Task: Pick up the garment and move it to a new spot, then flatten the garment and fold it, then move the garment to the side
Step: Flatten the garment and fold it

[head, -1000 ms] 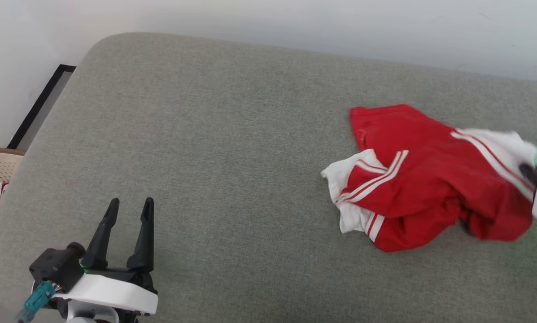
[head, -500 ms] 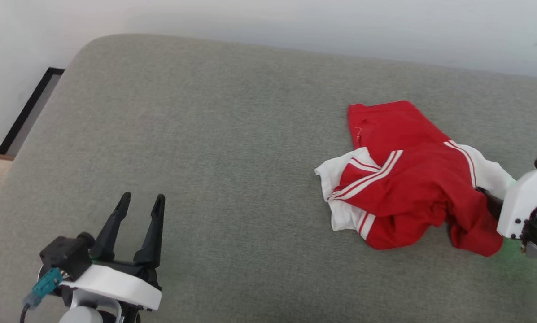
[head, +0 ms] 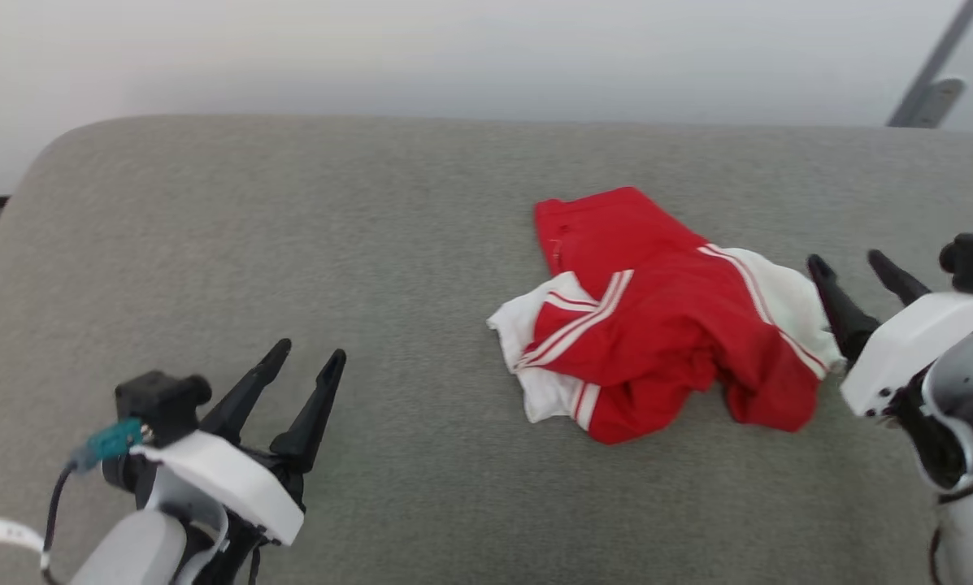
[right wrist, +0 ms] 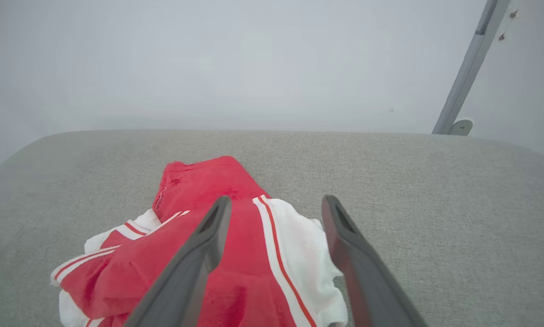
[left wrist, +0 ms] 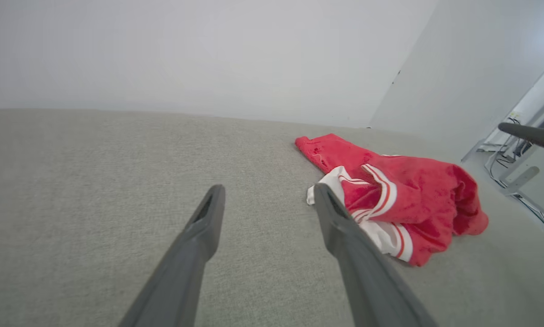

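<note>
One garment (head: 657,325): red, white sleeves, striped trim, crumpled heap right of centre on grey padded surface (head: 291,227). Two end effectors. Right end effector (head: 845,258) just right of heap, fingers spread wide, holding nothing; its inner finger close by white sleeve, possibly touching, hard to tell. Left end effector (head: 310,350) near left, well apart from heap, fingers wide, holding nothing. Broad bare padding left of heap. Rounded far-left corner; far edge against white wall (head: 453,49). One grey strut (head: 933,73) far right.

The T-shirt (head: 657,341) on the cushion (head: 291,244) is soft, matt cloth, the cushion itself a coarse, matt grey weave, and the wall (head: 453,57) behind the cushion looks smooth and matt.
</note>
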Controlling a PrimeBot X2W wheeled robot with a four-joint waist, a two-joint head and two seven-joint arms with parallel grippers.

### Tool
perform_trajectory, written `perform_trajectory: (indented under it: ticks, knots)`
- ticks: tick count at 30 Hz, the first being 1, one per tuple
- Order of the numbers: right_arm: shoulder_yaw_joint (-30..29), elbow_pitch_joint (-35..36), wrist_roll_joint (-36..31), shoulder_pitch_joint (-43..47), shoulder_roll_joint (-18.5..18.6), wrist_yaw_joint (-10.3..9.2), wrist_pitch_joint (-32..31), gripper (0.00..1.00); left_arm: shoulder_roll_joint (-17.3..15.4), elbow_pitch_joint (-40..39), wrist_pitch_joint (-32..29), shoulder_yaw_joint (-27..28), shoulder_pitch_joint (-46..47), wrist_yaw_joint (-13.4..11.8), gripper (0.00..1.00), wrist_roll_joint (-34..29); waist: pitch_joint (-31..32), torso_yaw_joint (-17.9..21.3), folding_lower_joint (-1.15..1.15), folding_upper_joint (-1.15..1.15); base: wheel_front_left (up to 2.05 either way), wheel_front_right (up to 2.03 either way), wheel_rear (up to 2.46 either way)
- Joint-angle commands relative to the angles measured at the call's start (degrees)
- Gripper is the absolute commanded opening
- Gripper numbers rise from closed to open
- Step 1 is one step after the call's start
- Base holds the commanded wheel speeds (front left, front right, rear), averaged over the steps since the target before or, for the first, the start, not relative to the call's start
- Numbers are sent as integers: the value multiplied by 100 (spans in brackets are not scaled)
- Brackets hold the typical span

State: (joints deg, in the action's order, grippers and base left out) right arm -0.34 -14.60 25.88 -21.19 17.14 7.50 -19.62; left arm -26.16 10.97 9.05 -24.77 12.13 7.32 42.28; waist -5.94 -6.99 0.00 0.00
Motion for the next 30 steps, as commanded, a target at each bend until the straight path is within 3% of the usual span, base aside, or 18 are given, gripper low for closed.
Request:
perform_trajectory:
  ticks: [1, 12, 22, 30]
  knots:
    - [-55, 181, -86, 160, -122, -2, 209, 100, -100, 5, -178, -117, 190, 19, 100, 145, 50, 234, 0, 0, 0, 0, 0]
    - [176, 1226, -620, 810, -740, -2, 1583, 100, -599, 340, -1784, -799, 1438, 19, 100, 1069, -114, 1055, 0, 0, 0, 0, 0]
    - [257, 1485, -1000, 1016, -1105, -2, 2358, 100, -488, 1460, -3344, -1218, 2715, 7, 100, 1361, -360, 1698, 0, 0, 0, 0, 0]
    - [397, 1360, -946, 1009, -1246, -2, 2580, 100, -350, 2441, -4102, -1481, 3217, -40, 100, 1311, -560, 2064, 0, 0, 0, 0, 0]
